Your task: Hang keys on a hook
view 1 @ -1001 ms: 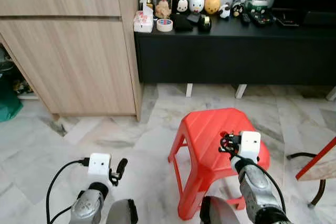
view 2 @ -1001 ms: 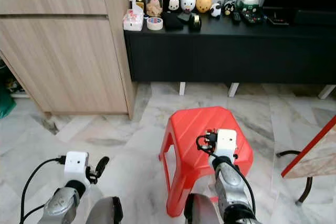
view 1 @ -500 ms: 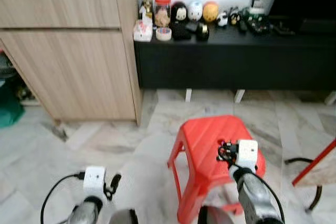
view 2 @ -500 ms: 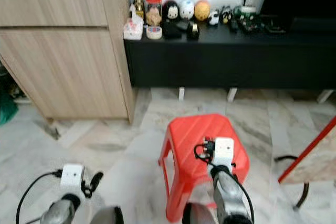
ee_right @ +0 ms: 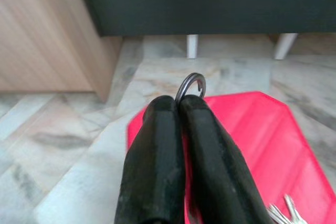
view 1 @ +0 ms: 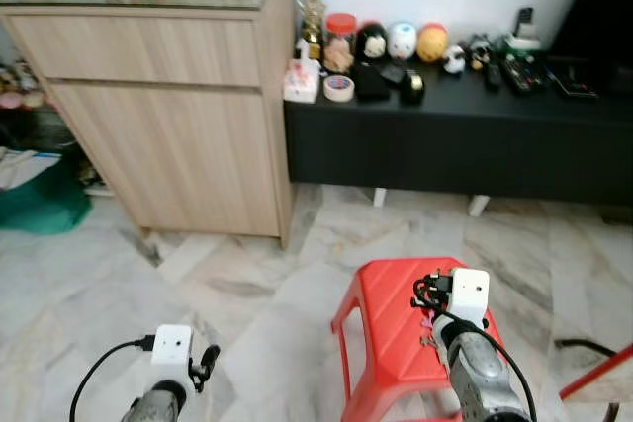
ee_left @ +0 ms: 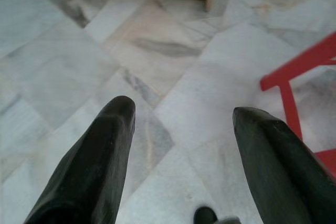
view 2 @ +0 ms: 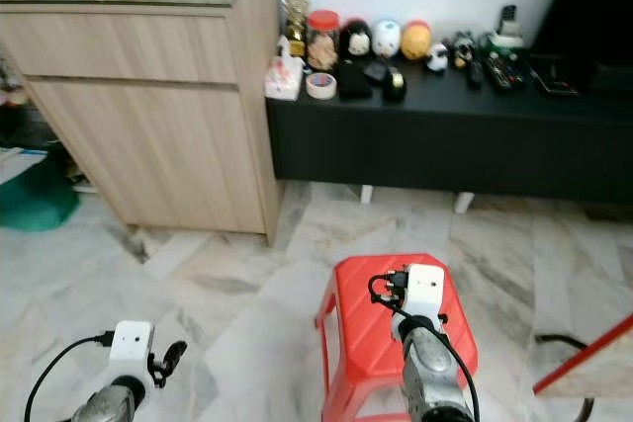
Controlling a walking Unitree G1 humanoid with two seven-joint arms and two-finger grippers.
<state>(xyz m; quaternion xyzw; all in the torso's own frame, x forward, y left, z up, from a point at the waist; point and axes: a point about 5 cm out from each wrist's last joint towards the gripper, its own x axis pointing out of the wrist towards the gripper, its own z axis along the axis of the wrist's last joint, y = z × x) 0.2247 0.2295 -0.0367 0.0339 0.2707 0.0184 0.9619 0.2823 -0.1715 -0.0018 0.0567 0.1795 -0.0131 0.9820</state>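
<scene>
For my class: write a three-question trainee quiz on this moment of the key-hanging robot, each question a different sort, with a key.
1. True or false: the right gripper is shut on the key ring, with the keys dangling below it.
2. The right gripper hangs above: A) the black cabinet B) the red stool C) the wooden cupboard
3. Fill in: the left gripper is ____ , over the marble floor.

Key: 1 true; 2 B; 3 open.
</scene>
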